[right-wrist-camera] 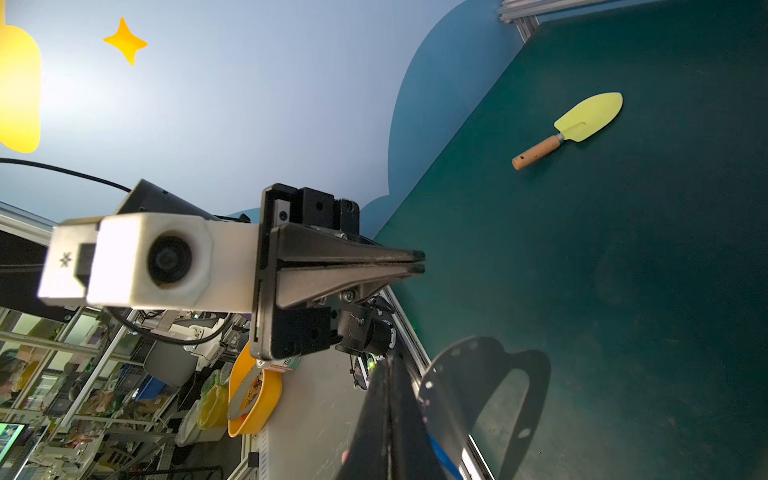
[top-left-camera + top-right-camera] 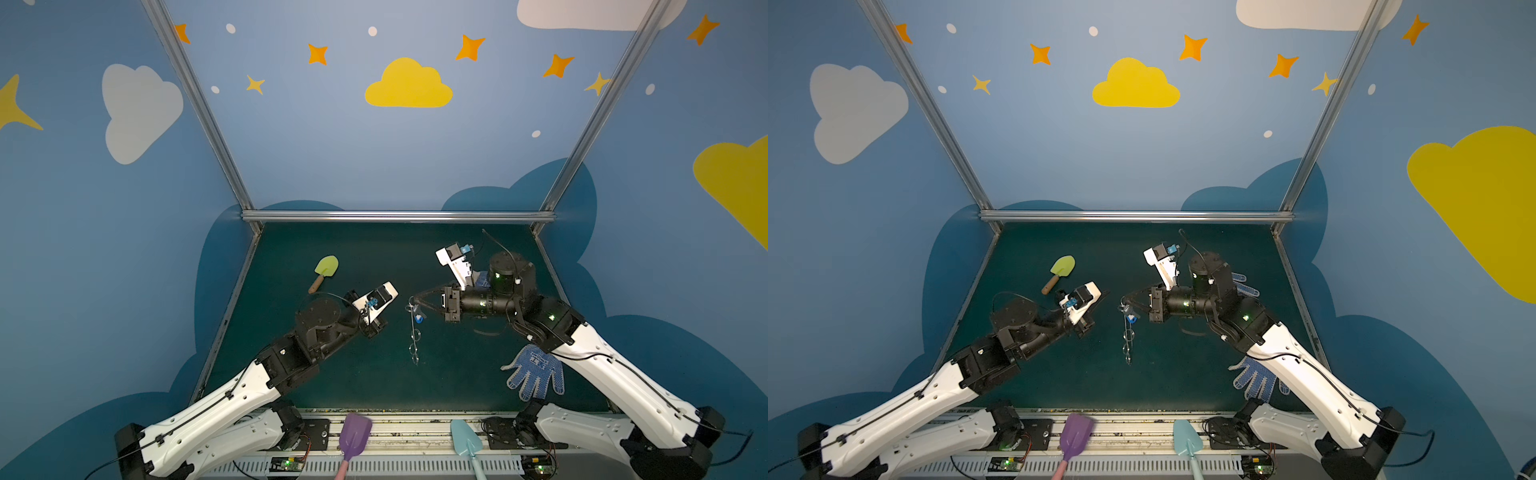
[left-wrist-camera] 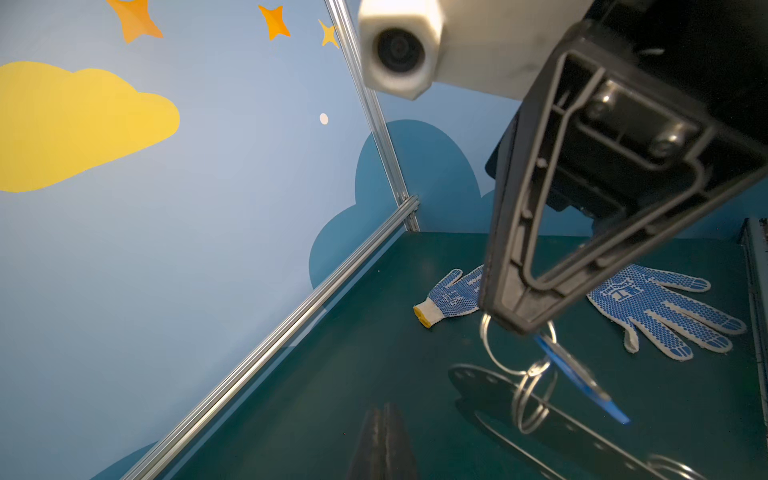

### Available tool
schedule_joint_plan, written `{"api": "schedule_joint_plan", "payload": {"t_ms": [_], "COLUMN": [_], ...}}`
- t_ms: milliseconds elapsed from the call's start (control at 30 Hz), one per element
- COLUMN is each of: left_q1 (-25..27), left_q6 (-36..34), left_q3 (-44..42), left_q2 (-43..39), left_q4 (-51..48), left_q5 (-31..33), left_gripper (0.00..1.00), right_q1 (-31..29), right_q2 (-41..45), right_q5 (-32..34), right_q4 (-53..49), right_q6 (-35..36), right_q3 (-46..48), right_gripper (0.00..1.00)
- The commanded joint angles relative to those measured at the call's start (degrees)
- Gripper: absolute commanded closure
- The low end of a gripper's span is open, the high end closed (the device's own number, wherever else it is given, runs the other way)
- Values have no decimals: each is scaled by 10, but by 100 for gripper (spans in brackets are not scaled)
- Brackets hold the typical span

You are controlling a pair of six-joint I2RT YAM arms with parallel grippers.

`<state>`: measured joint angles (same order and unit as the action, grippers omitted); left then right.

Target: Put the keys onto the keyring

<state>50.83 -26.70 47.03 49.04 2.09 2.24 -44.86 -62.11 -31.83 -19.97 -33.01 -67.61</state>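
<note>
Broadly, a dark green tabletop [image 2: 374, 257] sits inside blue walls, with two robot arms reaching toward its middle. A blue-dotted work glove [image 2: 534, 372] lies near right and a green trowel [image 2: 326, 266] far left. The right hand [image 2: 412, 300] is clenched on a thin metal ring [image 3: 485, 338], and the keyring [image 1: 465, 374], a flat grey plate, dangles edge-on beneath it at the centre. Whether its low end touches the tabletop I cannot tell. The keys [image 2: 420, 319], marked by their blue tag, hang just beside the plate's top, close under that hand. Whether they are already threaded on is unclear. The left hand [image 1: 419, 262] is clenched on nothing, just left of the plate and apart from it. The pinch is on bare wire, so the ring could slip and drop everything. The plate hangs free, so a nudge may swing or twist it away from the left hand.
</note>
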Motion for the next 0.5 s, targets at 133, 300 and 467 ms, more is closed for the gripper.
{"api": "schedule_joint_plan", "payload": {"t_ms": [133,300,467], "left_q1": [-2,-9,-16], "left_q6": [57,118,160], "left_q3": [3,2,50], "left_q2": [-15,-43,-38], "left_q4": [-5,-15,-112], "left_q5": [40,8,-82], "left_gripper": [91,74,70], "right_q1": [6,15,24], "right_q2": [1,-8,-13], "right_q5": [18,29,34], "right_q4": [-13,-31,-27], "right_q6": [9,2,-15], "right_q3": [-12,-24,-23], "right_gripper": [100,100,100]}}
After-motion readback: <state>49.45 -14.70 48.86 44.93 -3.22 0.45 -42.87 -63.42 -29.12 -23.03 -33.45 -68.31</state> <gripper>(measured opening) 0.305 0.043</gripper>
